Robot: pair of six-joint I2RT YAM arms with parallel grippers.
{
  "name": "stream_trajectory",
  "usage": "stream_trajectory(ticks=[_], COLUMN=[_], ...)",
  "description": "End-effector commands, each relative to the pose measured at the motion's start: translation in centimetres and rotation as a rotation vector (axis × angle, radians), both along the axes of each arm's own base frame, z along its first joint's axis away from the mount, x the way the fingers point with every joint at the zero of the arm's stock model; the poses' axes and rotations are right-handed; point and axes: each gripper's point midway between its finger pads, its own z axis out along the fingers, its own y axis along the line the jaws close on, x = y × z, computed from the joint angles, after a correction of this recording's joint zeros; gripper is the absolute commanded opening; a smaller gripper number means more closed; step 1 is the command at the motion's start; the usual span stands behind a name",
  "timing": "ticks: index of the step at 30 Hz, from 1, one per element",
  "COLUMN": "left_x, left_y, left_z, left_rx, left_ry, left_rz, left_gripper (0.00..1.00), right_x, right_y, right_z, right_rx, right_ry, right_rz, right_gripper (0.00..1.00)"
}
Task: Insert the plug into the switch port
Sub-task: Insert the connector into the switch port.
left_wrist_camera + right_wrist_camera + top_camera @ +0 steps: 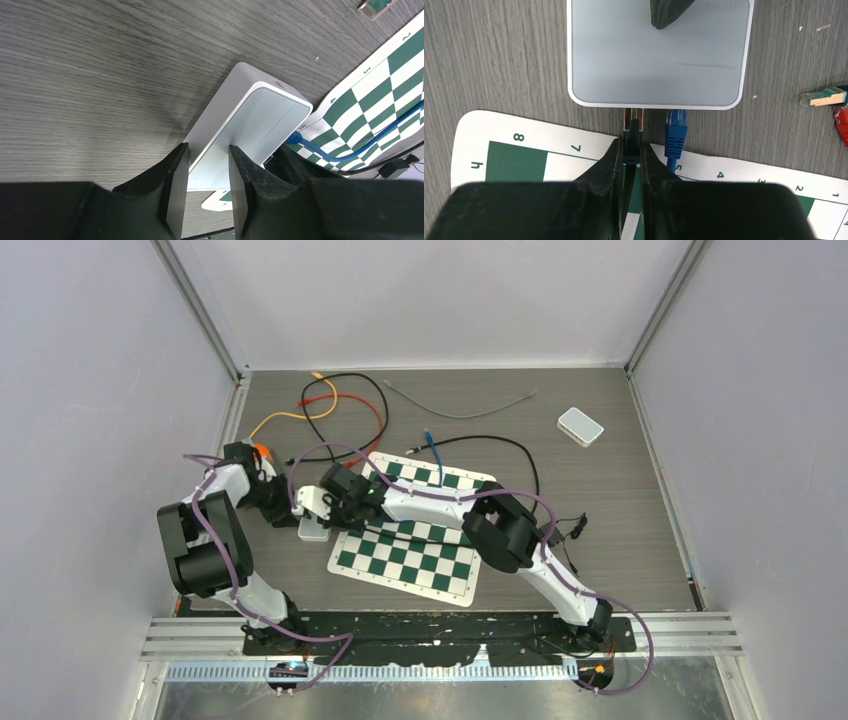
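White switch [260, 125] lies at the left edge of the chequered mat [400, 560], the left gripper's [209, 155] fingers still closing on it, one of them resting on its top face. Right gripper [633, 150] is pinched tight on the plug [634, 122], whose tip meets the switch's near edge just beside a seated blue plug [675, 131]. Both arms reach low and forward, wrists converging.
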Motion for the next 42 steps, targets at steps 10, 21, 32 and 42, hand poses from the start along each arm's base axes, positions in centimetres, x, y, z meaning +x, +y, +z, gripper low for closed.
stream_trajectory(ticks=[10, 21, 32, 42], left_x=[-0.4, -1.1, -1.5, -1.6], left_y=[-4.5, -7.1, -7.6, -7.8], left_z=[0.5, -0.2, -0.6, 0.7], left_rx=[-0.171, -0.216, -0.241, -0.259], left_ry=[0.006, 0.011, 0.007, -0.018], left_rz=[-0.060, -0.066, -0.054, -0.112], left_gripper=[0.33, 0.30, 0.29, 0.29], right_x=[0.3, 1.3, 0.6, -0.5], right_y=[3.7, 5.2, 6.8, 6.6], right_z=[3.8, 7.5, 8.0, 9.8], right_rx=[0.150, 0.273, 0.329, 0.437], right_ry=[-0.062, -0.173, -0.173, -0.228], right_rz=[0.067, 0.108, 0.198, 0.361], right_gripper=[0.05, 0.05, 0.05, 0.05])
